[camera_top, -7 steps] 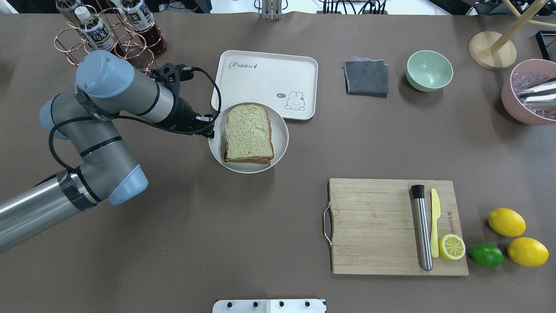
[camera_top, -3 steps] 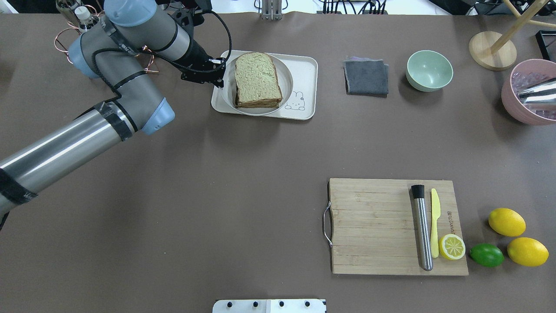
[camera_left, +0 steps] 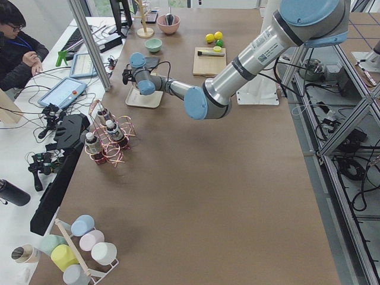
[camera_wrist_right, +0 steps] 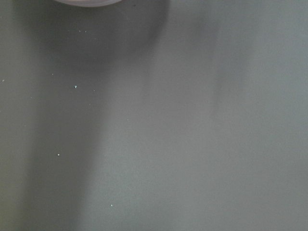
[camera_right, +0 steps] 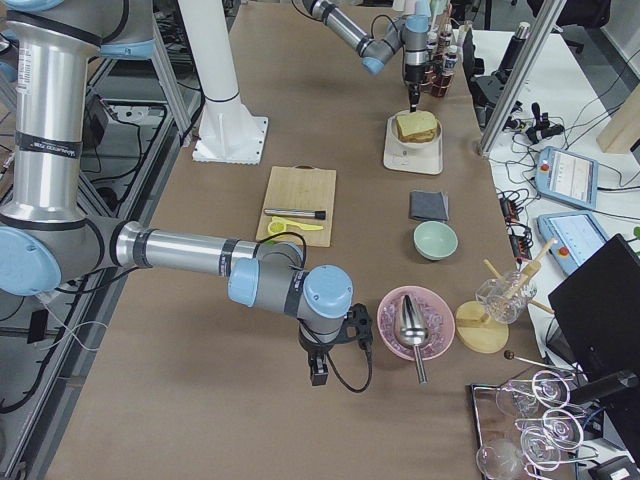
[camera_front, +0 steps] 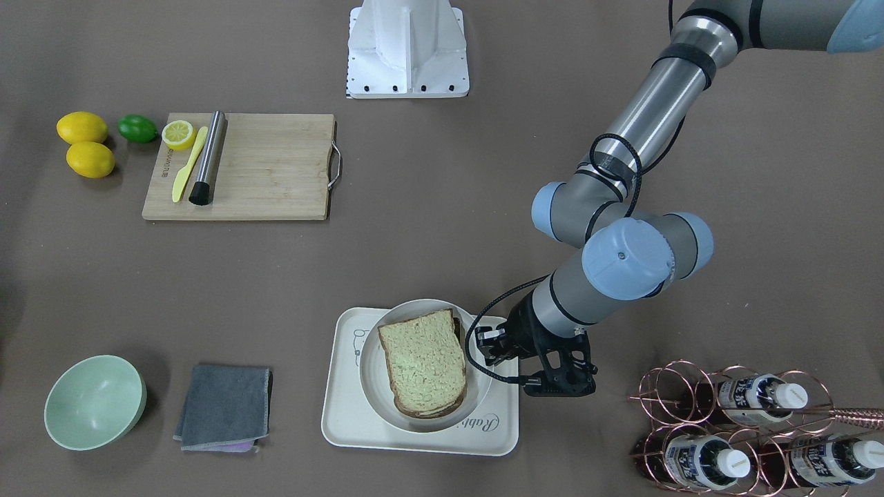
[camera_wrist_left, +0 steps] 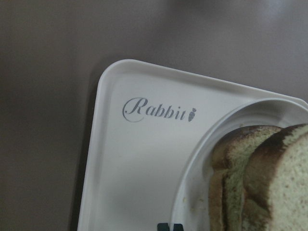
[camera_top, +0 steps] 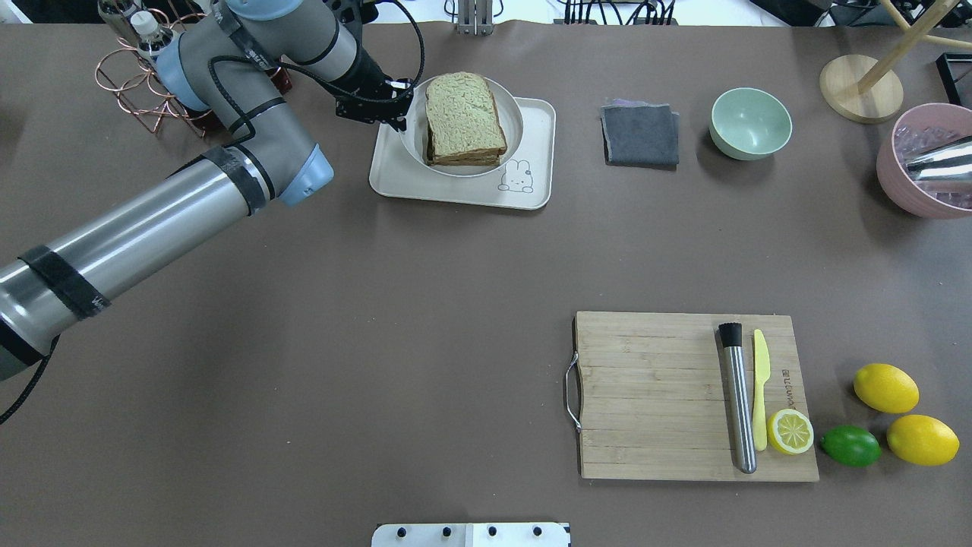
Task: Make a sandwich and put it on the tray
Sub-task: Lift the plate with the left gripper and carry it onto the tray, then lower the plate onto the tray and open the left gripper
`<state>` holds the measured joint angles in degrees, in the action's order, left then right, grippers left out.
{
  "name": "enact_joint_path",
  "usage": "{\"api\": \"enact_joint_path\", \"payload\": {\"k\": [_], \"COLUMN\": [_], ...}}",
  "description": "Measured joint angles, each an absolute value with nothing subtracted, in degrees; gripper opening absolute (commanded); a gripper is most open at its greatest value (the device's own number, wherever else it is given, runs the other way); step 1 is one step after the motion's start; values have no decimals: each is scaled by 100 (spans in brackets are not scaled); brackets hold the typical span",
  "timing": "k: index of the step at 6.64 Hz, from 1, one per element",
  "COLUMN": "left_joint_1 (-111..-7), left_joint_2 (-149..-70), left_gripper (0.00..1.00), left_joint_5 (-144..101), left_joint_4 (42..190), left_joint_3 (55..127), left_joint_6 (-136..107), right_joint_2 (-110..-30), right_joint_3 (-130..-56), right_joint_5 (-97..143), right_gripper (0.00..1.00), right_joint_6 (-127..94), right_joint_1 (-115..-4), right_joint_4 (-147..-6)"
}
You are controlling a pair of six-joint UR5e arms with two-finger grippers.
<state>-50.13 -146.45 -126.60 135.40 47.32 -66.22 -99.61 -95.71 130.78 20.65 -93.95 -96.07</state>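
So our left gripper (camera_top: 405, 106) pinches the rim of the small round white plate (camera_top: 513, 125) — brown-crusted sandwich (camera_top: 463, 114) aboard, directly over the cream rounded-rectangular tray (camera_top: 538, 152); we'd lower.

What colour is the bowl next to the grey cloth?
The bowl is pale mint green, clearest in the overhead exterior view.

sandwich (camera_top: 463, 114): stacked, on plate (camera_top: 513, 124); tray (camera_top: 425, 188): cream, flat, beneath plate
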Motion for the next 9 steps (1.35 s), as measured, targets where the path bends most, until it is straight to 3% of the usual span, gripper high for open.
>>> {"api": "enact_joint_path", "payload": {"k": [4, 5, 6, 9], "left_joint_1": [-4789, -4746, -4716, -4696], "left_joint_2": [-14893, -14896, -14900, -14854], "left_gripper": [0, 95, 99, 99], "left_joint_5": [-12157, -12102, -12068, -12003], "left_joint_4": [13790, 13795, 13824, 13948], "left_joint_3": [4143, 4123, 4120, 4227], "left_joint_6": [-6616, -6614, -6614, -6595], "right_joint_2": [-9952, -9952, -9955, -9958], "right_joint_3": [-9549, -9547, -9547, -9553], "right_joint_5": [13078, 13078, 13078, 13078], "right_gripper": [100, 100, 100, 100], "right_joint_6": [2059, 2060, 2063, 2057], "right_joint_1": [-9395, -9395, -9395, -9395], "right_joint_4": [-9606, -9606, -9606, -9606]}}
